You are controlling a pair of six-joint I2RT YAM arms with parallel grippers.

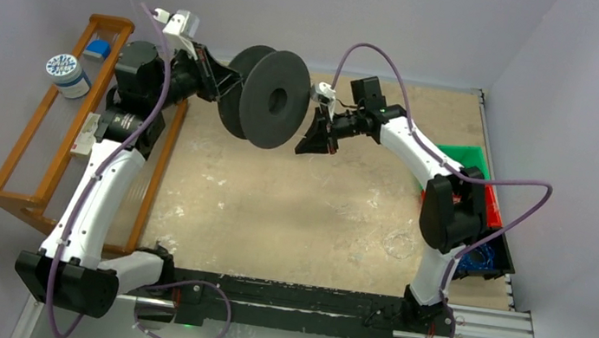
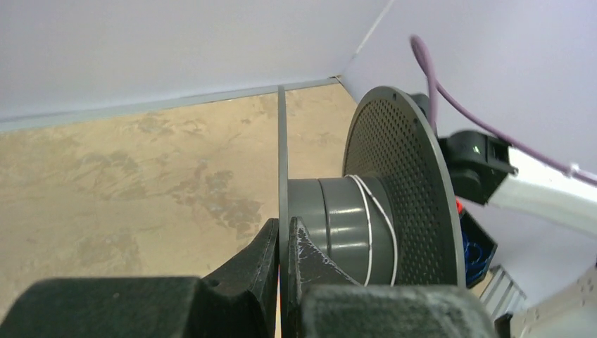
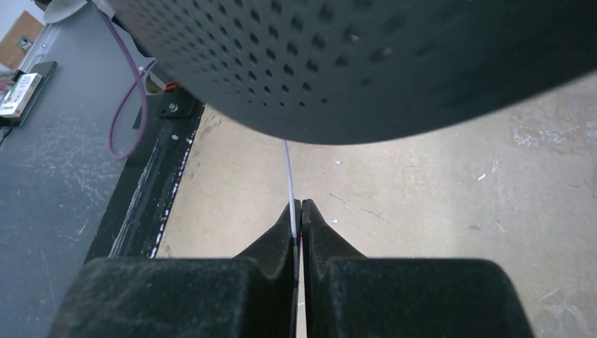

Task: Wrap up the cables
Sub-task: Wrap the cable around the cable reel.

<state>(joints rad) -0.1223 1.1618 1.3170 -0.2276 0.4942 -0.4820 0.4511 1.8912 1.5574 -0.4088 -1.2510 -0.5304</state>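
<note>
The left gripper (image 2: 284, 231) is clamped on one flange (image 2: 281, 141) of a dark spool (image 1: 274, 100), held above the worktop's (image 1: 273, 209) far edge. The right gripper (image 3: 300, 211) is pinched shut on the thin whitish cable (image 3: 288, 176) just below it. The cable looks light and springy, and is probably best held taut, close to the spool.

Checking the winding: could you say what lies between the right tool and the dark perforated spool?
Only a thin whitish cable, from right tool to dark perforated spool; right wrist view.
</note>
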